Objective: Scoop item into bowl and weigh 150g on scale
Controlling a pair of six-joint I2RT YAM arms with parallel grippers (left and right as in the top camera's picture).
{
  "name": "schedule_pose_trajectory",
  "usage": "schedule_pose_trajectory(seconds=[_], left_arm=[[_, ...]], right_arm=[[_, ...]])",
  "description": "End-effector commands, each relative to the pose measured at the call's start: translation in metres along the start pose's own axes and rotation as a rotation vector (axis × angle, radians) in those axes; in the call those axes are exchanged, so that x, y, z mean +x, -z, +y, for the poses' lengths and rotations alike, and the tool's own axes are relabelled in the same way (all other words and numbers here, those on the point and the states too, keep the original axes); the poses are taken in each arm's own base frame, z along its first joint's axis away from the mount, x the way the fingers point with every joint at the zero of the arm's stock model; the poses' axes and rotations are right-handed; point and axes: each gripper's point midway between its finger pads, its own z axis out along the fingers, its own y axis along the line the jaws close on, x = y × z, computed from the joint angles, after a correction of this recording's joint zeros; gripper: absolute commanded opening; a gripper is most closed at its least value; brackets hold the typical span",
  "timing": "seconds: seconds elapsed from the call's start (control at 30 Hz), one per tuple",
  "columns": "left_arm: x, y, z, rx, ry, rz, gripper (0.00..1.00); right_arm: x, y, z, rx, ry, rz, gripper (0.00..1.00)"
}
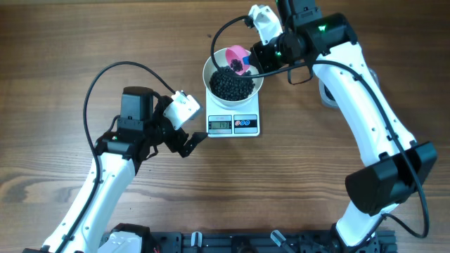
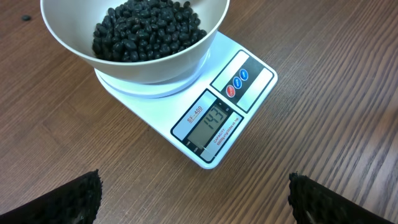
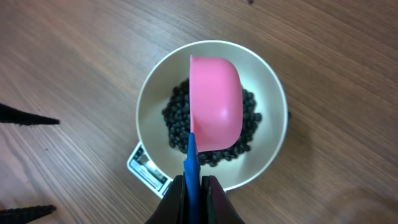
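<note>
The right gripper [image 3: 194,182] was pressed together on the thin blue handle [image 3: 191,155] of a pink scoop [image 3: 216,102], pinching it flat between both fingers. The scoop reached straight out ahead of that gripper and hung over the white bowl [image 3: 152,93], its rounded back turned up toward the wrist camera so that its inside could not be seen. Directly beneath the scoop and just past the gripper's fingertips lay the black beans [image 3: 176,118], a dark heap covering the bottom of the bowl and leaving the upper wall bare all round. Whether the scoop's lip touched the heap could not be told.

The bowl sat on the white scale [image 2: 205,102], of which only one corner showed under the bowl on the near left side of the right gripper.

The left gripper [image 2: 196,196] was spread wide, its two dark fingertips well apart and holding nothing. It hovered above the wooden bench [image 2: 348,124], with the scale just ahead of it and slightly to its left, the corner with the grey display [image 2: 209,122] pointing back toward the gripper. The red and blue buttons [image 2: 237,82] lay beyond the display, and the bowl of beans stood farther ahead on the left.
</note>
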Motion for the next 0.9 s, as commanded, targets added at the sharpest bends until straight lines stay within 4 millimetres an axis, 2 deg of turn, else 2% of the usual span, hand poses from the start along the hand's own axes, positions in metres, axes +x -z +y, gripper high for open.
schedule_pose_trajectory(seconds=[0.0,0.1,0.3,0.6,0.87], left_arm=[[0.003,-0.001,0.0,0.002,0.013,0.006,1.0],[0.003,-0.001,0.0,0.002,0.013,0.006,1.0],[0.003,-0.001,0.0,0.002,0.013,0.006,1.0],[0.003,-0.001,0.0,0.002,0.013,0.006,1.0],[0.003,-0.001,0.0,0.002,0.013,0.006,1.0]], right_arm=[[-0.013,0.023,-0.002,0.046,0.035,-0.057,0.04],[-0.012,0.024,-0.01,0.094,0.051,-0.049,0.04],[-0.013,0.023,-0.006,0.07,0.055,-0.056,0.04],[-0.015,0.027,0.003,-0.048,0.005,-0.083,0.04],[-0.017,0.04,-0.01,-0.151,-0.08,-0.125,0.04]])
